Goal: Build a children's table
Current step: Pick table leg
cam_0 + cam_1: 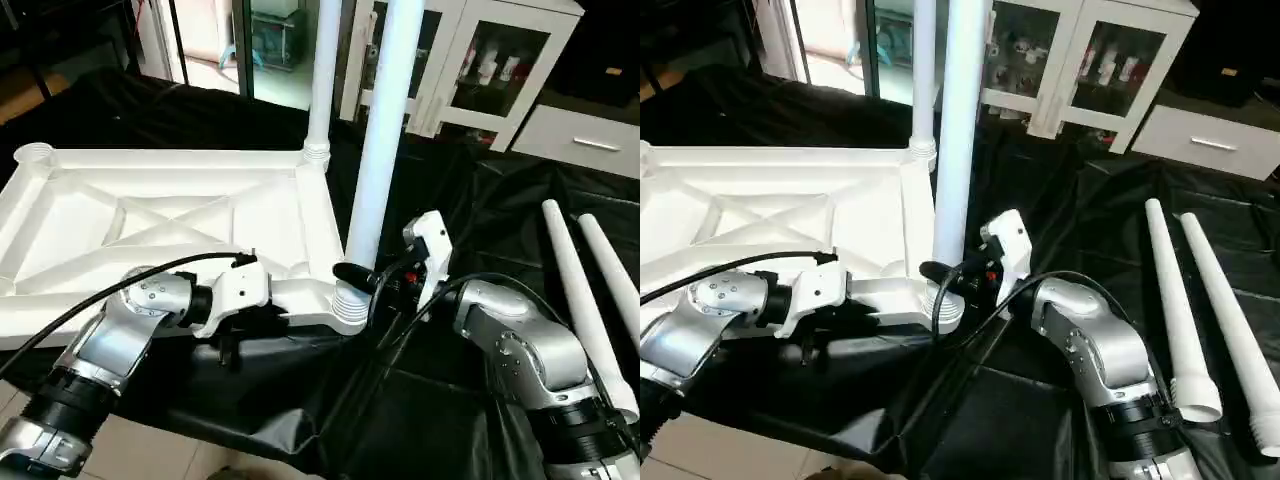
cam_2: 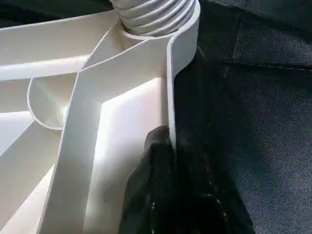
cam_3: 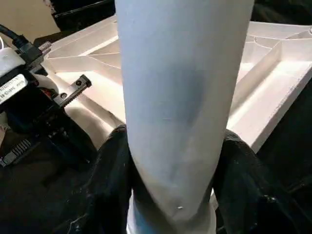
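Second leg (image 1: 383, 130) being seated upright in near-right corner socket (image 1: 350, 305) of upturned tabletop (image 1: 150, 215) on black-sheeted work table (image 1: 470, 230); clamped low between right gripper (image 3: 170, 161) fingers, with left gripper (image 2: 163, 161) pinching tabletop's near rim to steady it. Next, probably: twist or press leg home, release, fetch one of two spare legs (image 1: 1180, 300) lying toward right edge. First fitted leg (image 1: 322, 70) standing at far-right corner; cabinets (image 1: 490, 60) behind, nothing blocking reach.

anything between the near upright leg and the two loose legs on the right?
The right hand and its silver forearm, shut on the near upright leg; beyond them, bare black sheet up to the loose legs. Left eye view.
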